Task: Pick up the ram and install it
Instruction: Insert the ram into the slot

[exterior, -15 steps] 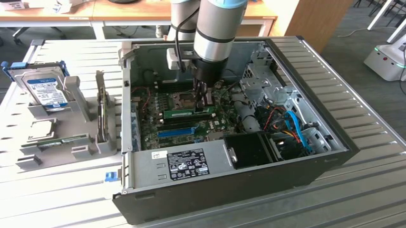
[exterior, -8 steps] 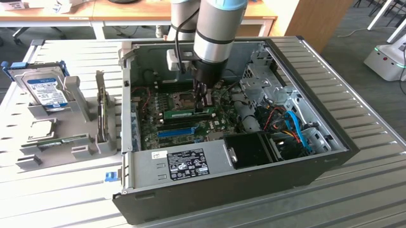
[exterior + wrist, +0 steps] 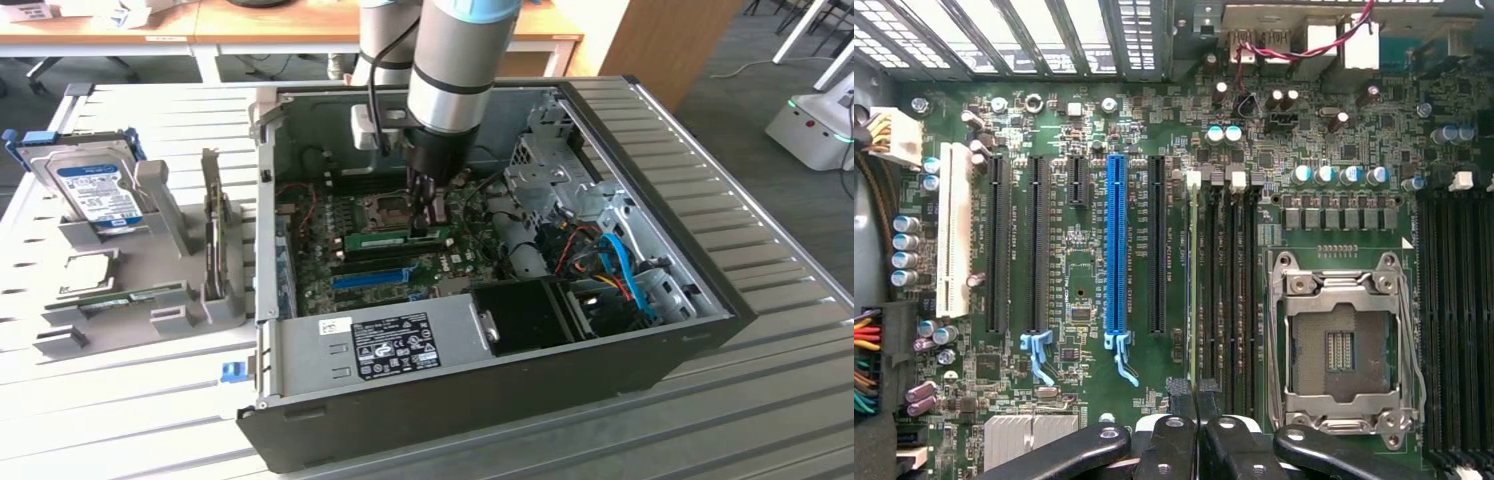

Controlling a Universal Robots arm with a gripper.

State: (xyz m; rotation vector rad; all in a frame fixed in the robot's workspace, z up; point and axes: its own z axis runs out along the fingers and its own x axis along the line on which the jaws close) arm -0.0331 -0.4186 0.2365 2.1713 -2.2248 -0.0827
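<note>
Gripper (image 3: 1198, 405) is pinching the ram (image 3: 1194, 290) near one end, jaws pressed onto its thin edge. Ram is standing in the memory bank beside the CPU socket (image 3: 1344, 350), in the slot farthest from it. Risk: off-centre pressing is tilting it, leaving the far end unseated.

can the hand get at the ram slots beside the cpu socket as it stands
Probably yes: the case lies open and the hand sits right over the ram slots, nothing in between.
</note>
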